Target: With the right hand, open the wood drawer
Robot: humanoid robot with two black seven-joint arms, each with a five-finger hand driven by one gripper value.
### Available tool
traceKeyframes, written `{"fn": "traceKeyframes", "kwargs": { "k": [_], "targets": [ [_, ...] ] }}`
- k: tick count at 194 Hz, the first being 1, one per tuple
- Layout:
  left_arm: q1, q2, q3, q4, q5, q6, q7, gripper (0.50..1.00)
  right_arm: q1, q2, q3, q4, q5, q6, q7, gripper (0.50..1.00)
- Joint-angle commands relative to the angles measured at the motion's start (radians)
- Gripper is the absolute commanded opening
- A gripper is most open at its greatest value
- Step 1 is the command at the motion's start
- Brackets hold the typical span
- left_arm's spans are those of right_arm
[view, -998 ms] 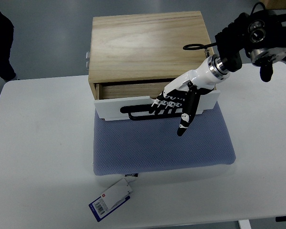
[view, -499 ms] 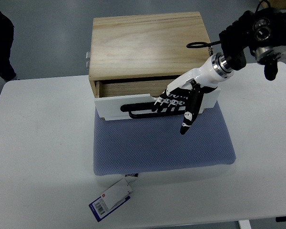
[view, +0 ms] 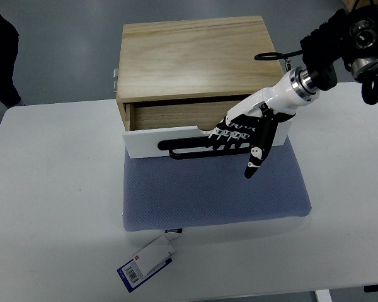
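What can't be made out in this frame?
- Top view: the back of the drawer interior is hidden under the wood box.
- Right part of the black handle is covered by the right hand.
- The tag print is too small to read.
- Left arm is out of frame.

A single camera looks steeply down from the robot's own side onto the white table (view: 57, 189), far enough back to take in most of the tabletop and a strip of grey floor (view: 63, 44) beyond its far edge. The wooden box (view: 195, 56) sits toward the top of the frame. The right arm (view: 340, 44) enters from the upper right corner.
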Motion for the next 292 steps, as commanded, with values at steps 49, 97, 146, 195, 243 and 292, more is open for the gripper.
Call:
{"fn": "traceKeyframes", "kwargs": {
  "k": [49,97,146,195,243,292],
  "targets": [
    [0.001,0.000,0.000,0.001,0.000,0.000,0.000,1.000,0.035,-0.030,-0.007,0.032,0.016,0.000,0.000,0.946],
    [0.001,0.000,0.000,0.001,0.000,0.000,0.000,1.000,0.107,-0.076,0.013,0.021,0.046,0.000,0.002,0.946],
    [0.000,0.000,0.000,0.000,0.000,0.000,0.000,1.000,0.147,-0.173,0.191,-0.160,0.114,0.000,0.005,0.946],
    [0.001,0.000,0.002,-0.005,0.000,0.000,0.000,1.000,-0.136,-0.174,0.499,-0.487,0.145,0.000,0.025,0.946],
    [0.001,0.000,0.003,-0.006,0.000,0.000,0.000,1.000,-0.497,-0.032,1.031,-0.705,0.145,0.000,0.103,0.944],
    [0.001,0.000,0.005,-0.014,0.002,-0.002,0.000,1.000,-0.707,0.189,1.326,-0.941,0.149,-0.152,0.316,0.944]
  ]
}}
